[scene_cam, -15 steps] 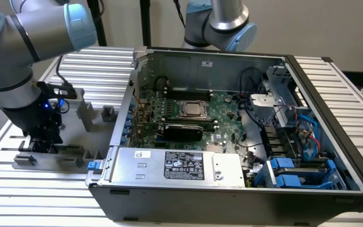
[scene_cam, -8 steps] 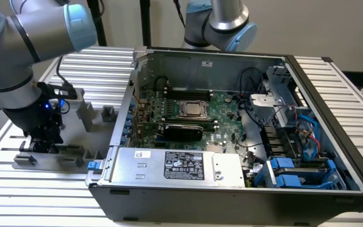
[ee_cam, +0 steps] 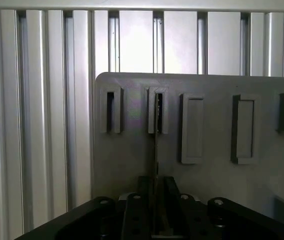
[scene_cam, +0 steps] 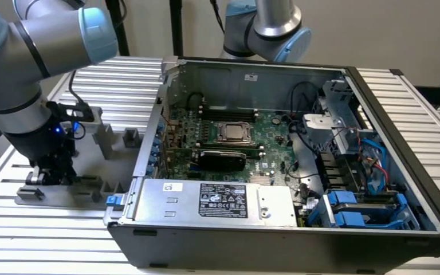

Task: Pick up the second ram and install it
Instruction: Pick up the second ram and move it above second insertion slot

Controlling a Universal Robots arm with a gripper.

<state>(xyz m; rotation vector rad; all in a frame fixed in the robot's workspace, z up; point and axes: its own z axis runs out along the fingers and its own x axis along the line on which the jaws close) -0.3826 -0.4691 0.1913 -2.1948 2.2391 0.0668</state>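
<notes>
The arm reaches down at the exterior view's left, its gripper point(scene_cam: 50, 175) planted on the grey holder plate point(scene_cam: 117, 166) that lies on the ribbed aluminium table point(scene_cam: 52, 240). In this view the dark wrist hides what is between the fingers.

The wrist view supplies that detail. The second ram point(ee_cam: 155, 150) stands on the holder plate point(ee_cam: 127, 160), seen edge-on as one thin line. Its far end sits in a narrow slot point(ee_cam: 158, 112) and its near end runs in between the gripper's point(ee_cam: 155, 202) two black fingers point(ee_cam: 137, 210). The jaws are a little open, one on each side of the stick, not yet clamped on it. A matching slot point(ee_cam: 113, 111) just beside the occupied one holds nothing, and two raised blocks point(ee_cam: 193, 129) stand on its other side.

The exterior view gives the surroundings. Just beside the holder plate, towards that view's right, the open computer case point(scene_cam: 281, 240) lies on its side. Inside are the green motherboard point(scene_cam: 274, 143), its square silver processor point(scene_cam: 235, 133) and the grey power supply point(scene_cam: 220, 200). A second arm point(scene_cam: 274, 28) rises beyond the case, well apart from the plate.
</notes>
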